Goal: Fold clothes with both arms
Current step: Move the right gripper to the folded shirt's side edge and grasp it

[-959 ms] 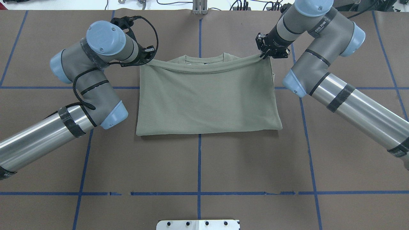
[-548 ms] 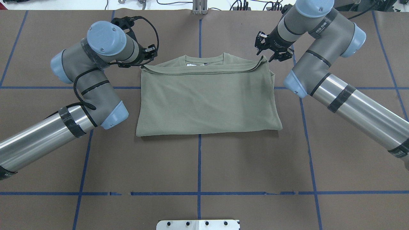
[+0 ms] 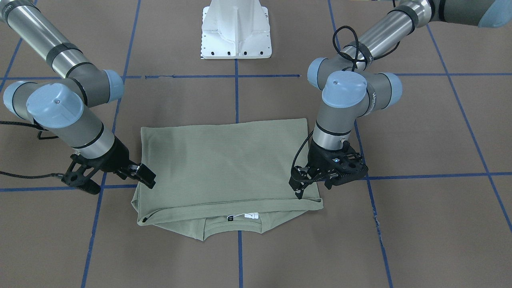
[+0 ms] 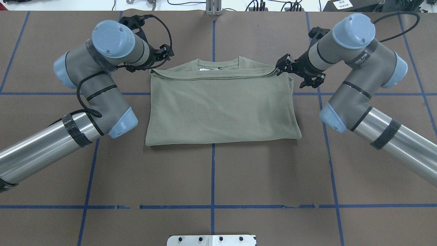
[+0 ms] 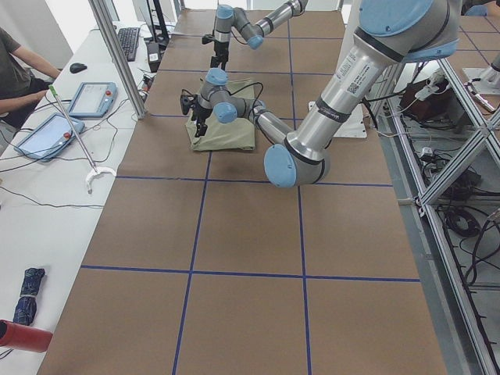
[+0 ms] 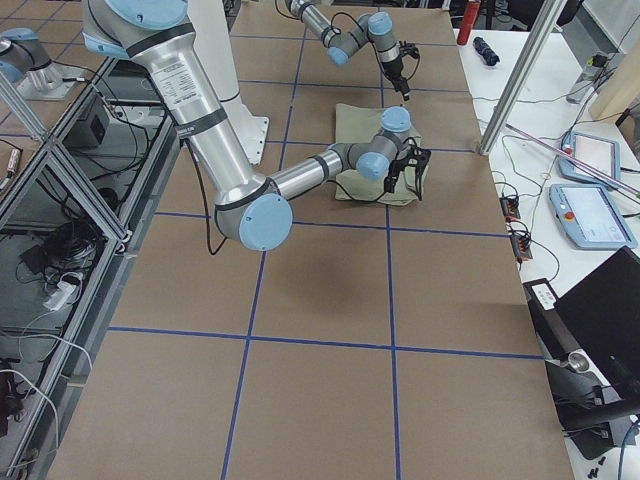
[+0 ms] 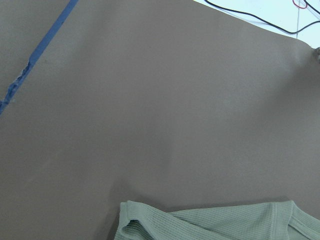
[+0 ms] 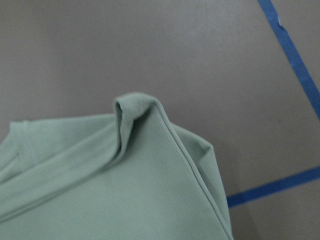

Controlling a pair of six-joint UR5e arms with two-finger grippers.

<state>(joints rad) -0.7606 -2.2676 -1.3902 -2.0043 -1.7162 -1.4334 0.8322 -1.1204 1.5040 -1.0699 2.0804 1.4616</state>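
Green shirt (image 4: 222, 106): folded into a flat rectangle on the brown table (image 4: 211, 177), with its collar at the far edge.
Left gripper (image 4: 163, 58): fingers apart and holding nothing, just beside the shirt's far left corner.
Right gripper (image 4: 294, 74): fingers spread and empty, at the far right corner, with one fingertip by the fold.

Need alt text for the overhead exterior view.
A green shirt folded in half lies flat on a brown table taped with blue lines. The left gripper and right gripper sit at its two far corners, beside the collar.
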